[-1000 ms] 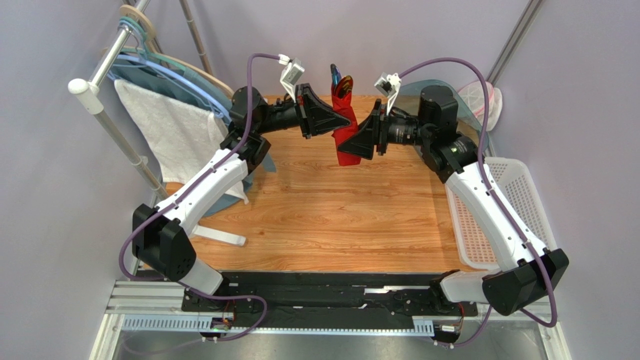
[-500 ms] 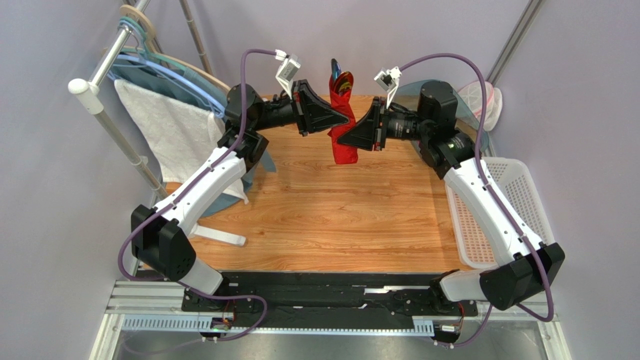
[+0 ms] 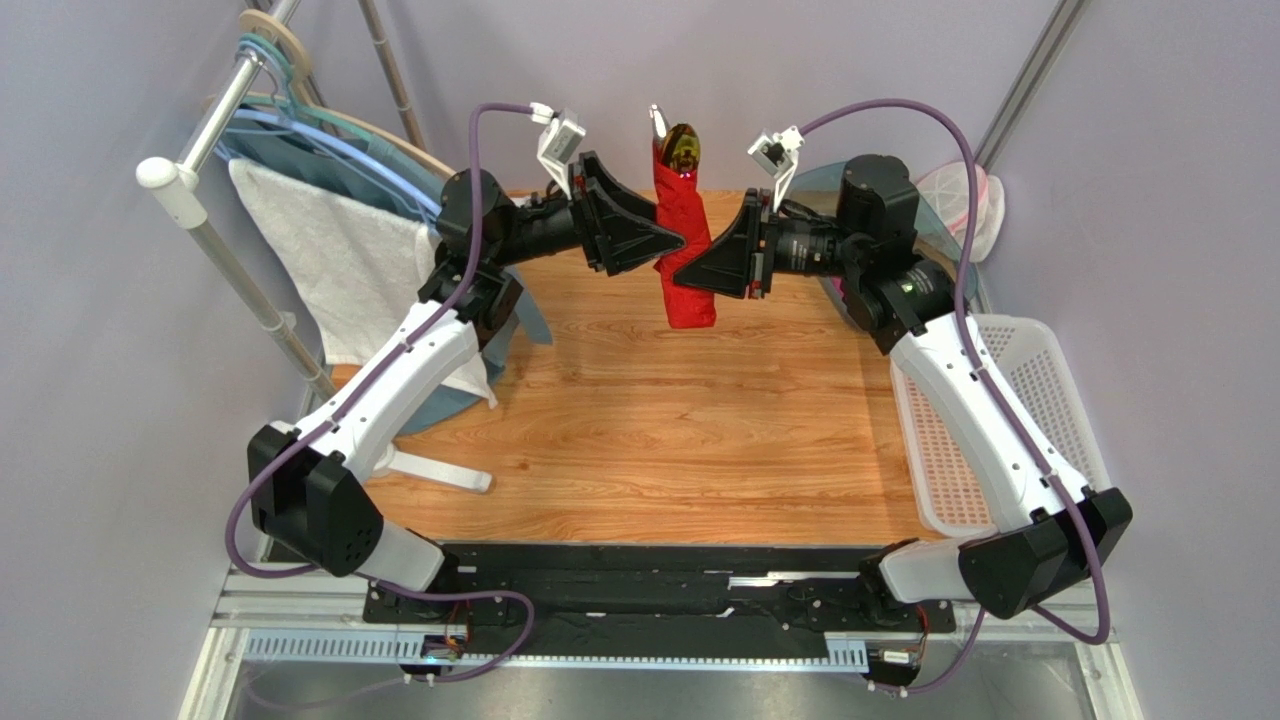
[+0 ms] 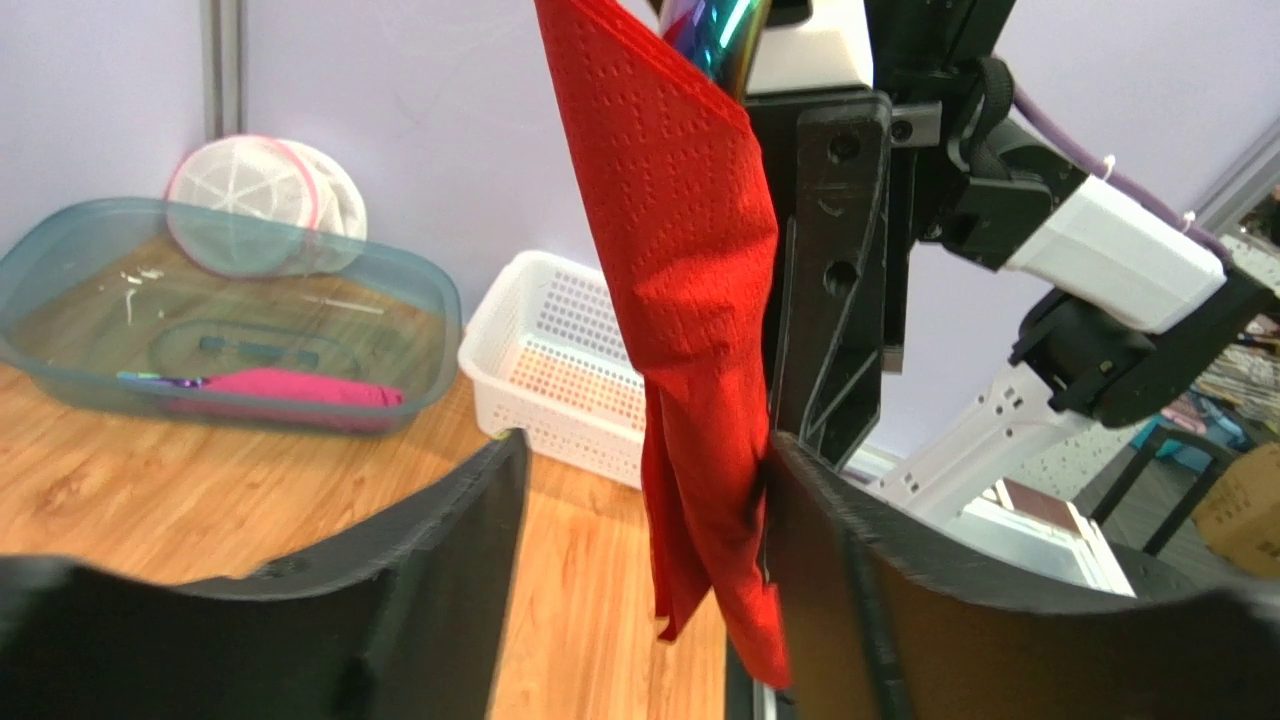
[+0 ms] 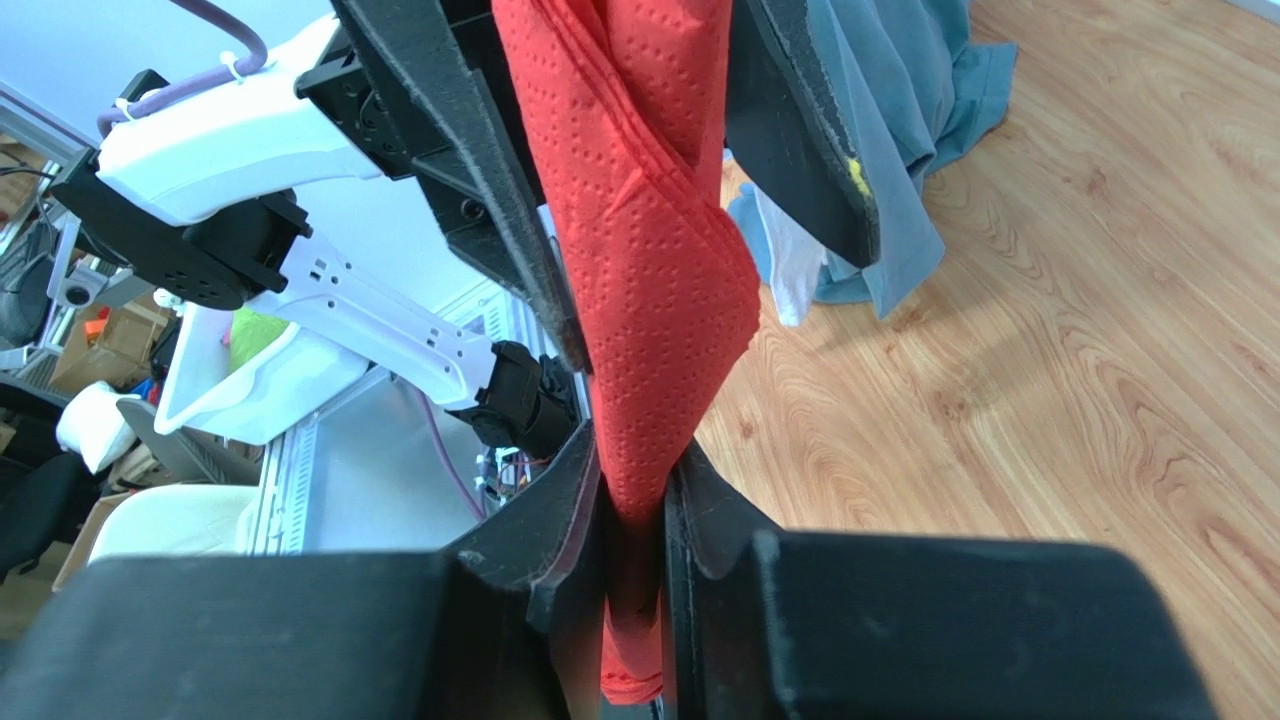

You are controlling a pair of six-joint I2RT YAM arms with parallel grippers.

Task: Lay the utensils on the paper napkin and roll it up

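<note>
I had the red paper napkin [image 3: 685,255] up in the air over the far side of the wooden table [image 3: 676,435]. It was rolled into an upright bundle and hung between my two arms. My right gripper [image 5: 639,495] was pinched tight on the lower part of the roll, with the red paper squeezed flat between its fingers. My left gripper [image 4: 639,525] stood wide, one finger on either side of the bundle. In its wrist view the napkin lay against the finger on the right, though I couldn't tell if they truly touched. The shiny utensils [image 3: 679,146] poked out of the top of the roll. The white basket [image 3: 1037,375] sat beside my right arm.
</note>
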